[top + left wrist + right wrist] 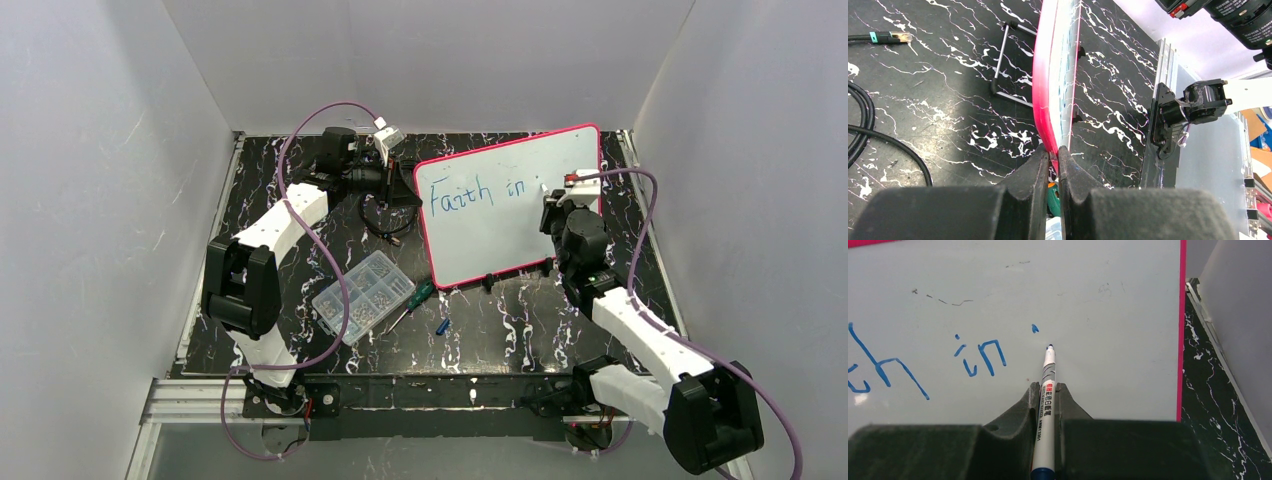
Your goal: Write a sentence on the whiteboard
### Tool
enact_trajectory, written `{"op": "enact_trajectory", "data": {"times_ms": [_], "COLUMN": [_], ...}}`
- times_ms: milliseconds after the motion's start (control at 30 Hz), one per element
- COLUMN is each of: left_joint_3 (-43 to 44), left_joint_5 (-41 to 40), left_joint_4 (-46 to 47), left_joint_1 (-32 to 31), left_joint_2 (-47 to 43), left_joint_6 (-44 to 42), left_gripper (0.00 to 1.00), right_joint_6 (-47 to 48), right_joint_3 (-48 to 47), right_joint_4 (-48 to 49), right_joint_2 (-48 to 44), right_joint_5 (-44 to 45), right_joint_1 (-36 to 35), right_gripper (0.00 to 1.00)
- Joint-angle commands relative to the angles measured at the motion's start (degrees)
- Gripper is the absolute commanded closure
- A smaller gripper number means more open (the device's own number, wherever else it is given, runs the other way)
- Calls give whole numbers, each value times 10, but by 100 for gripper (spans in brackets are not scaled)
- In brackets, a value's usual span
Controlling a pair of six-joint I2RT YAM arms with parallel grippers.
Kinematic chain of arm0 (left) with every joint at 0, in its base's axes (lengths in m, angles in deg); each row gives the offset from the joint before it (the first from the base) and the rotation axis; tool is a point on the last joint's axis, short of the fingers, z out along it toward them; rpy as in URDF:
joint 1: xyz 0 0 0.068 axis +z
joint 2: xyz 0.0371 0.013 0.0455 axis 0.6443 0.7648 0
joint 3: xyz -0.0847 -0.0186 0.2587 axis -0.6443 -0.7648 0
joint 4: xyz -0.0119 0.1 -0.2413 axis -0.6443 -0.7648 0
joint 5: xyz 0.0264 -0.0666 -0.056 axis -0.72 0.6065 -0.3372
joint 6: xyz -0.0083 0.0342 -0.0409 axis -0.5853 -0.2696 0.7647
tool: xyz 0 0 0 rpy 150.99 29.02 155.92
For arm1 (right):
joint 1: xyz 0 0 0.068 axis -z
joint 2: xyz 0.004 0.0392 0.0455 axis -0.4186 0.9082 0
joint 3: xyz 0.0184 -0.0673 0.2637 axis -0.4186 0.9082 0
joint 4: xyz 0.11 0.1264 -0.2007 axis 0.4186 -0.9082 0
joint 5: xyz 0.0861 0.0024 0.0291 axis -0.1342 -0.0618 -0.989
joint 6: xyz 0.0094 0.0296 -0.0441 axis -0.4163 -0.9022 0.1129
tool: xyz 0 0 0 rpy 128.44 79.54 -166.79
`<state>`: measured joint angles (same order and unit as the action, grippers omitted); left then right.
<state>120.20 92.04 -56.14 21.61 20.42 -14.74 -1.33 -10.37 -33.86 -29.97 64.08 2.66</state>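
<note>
The whiteboard, white with a pink-red frame, stands tilted on the table. Its blue sentence reads "Faith in". My left gripper is shut on the board's left edge; in the left wrist view the jaws pinch the pink frame edge-on. My right gripper is shut on a white marker with a blue tip. The tip is at the board, just right of "in" and below a small blue dot.
A clear parts box, a green-handled screwdriver and a small blue cap lie in front of the board. Black cables lie behind the left gripper. White walls enclose the table on three sides.
</note>
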Motion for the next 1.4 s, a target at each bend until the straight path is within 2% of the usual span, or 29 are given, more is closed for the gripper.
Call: {"op": "enact_trajectory", "data": {"times_ms": [0, 300, 567, 800, 1100, 1367], "left_joint_3": [8, 9, 9, 9, 9, 9], "left_joint_5": [22, 22, 22, 22, 23, 24], "left_joint_4": [-19, -19, -20, -20, -20, -20], "left_joint_1": [-8, -8, -8, -8, -8, -8], "left_joint_2": [-27, -26, -27, -27, -28, -28], "left_joint_6": [-15, -14, -14, -14, -14, -13], "left_gripper": [100, 100, 100, 100, 100, 100], "right_joint_6": [5, 3, 15, 20, 20, -9], "right_joint_3": [-40, -52, -36, -38, -43, -8], "right_joint_4": [32, 37, 25, 31, 32, 7], "right_joint_2": [13, 22, -19, 1, 25, 1], "right_joint_5": [-26, -37, 10, 29, 11, -9], "right_joint_1": [3, 3, 4, 5, 8, 8], "right_gripper": [99, 99, 99, 99, 99, 99]}}
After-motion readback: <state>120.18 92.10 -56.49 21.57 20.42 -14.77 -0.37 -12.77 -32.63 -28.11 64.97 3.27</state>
